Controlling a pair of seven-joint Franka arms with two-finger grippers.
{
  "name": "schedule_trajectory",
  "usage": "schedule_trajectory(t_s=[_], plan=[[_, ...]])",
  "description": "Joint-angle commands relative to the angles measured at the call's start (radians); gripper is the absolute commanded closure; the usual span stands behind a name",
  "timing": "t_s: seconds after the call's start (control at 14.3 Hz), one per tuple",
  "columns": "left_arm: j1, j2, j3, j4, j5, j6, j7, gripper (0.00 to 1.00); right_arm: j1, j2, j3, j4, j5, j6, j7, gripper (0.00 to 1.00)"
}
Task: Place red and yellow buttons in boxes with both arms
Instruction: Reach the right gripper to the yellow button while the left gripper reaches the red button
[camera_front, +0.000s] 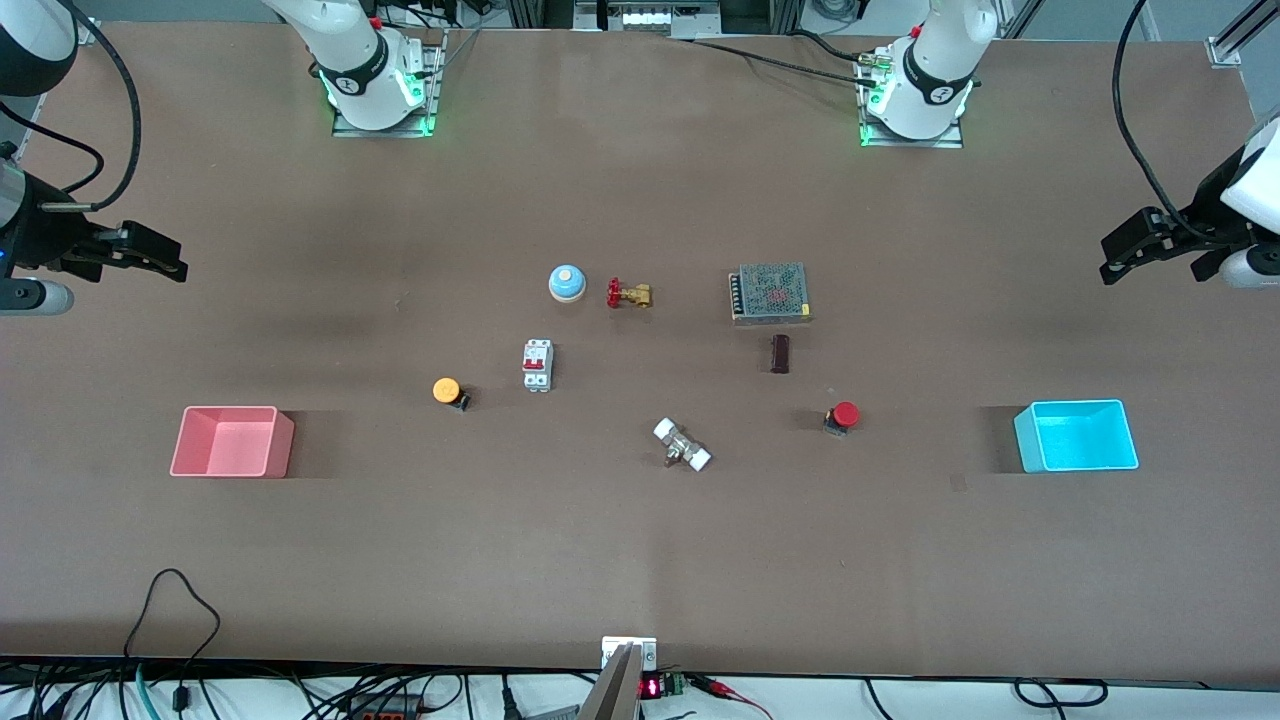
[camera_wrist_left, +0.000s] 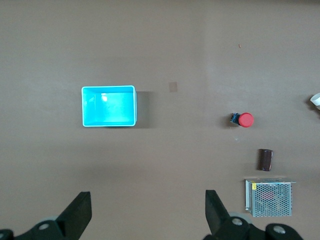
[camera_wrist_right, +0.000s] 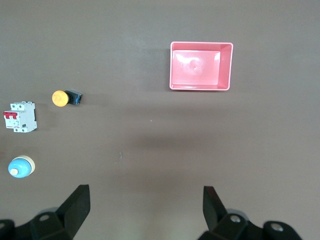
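Observation:
The red button (camera_front: 844, 415) lies on the table toward the left arm's end, also in the left wrist view (camera_wrist_left: 244, 120). The yellow button (camera_front: 448, 391) lies toward the right arm's end, also in the right wrist view (camera_wrist_right: 64, 98). The cyan box (camera_front: 1076, 436) (camera_wrist_left: 109, 106) and the pink box (camera_front: 230, 441) (camera_wrist_right: 201, 66) stand empty near the table's two ends. My left gripper (camera_front: 1135, 250) (camera_wrist_left: 148, 207) is open and empty, high over the table's end by the cyan box. My right gripper (camera_front: 150, 258) (camera_wrist_right: 146, 205) is open and empty, high over the end by the pink box.
Between the buttons lie a white circuit breaker (camera_front: 537, 365), a blue-and-cream bell (camera_front: 567, 283), a brass valve with a red handle (camera_front: 628, 294), a metal mesh power supply (camera_front: 769, 292), a small dark block (camera_front: 780, 353) and a metal fitting with white caps (camera_front: 682, 445).

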Motion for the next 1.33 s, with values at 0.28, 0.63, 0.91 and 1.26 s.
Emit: schedule_trajectory(t_s=[0.28, 0.63, 0.91, 1.26], plan=[[0.002, -0.024, -0.003, -0.033, -0.004, 0.015, 0.012, 0.00, -0.002, -0.017, 0.006, -0.012, -0.012, -0.005, -0.012, 0.00], [-0.006, 0.016, -0.003, -0.014, -0.004, 0.015, 0.014, 0.00, 0.012, 0.018, 0.006, -0.008, 0.001, 0.032, 0.002, 0.00], [-0.032, 0.155, -0.017, 0.055, 0.017, 0.015, 0.006, 0.00, 0.031, 0.068, 0.006, -0.004, 0.002, 0.067, 0.005, 0.00], [-0.040, 0.319, -0.066, 0.114, 0.020, 0.015, -0.012, 0.00, 0.108, 0.190, 0.007, -0.004, 0.129, 0.157, 0.071, 0.00]])
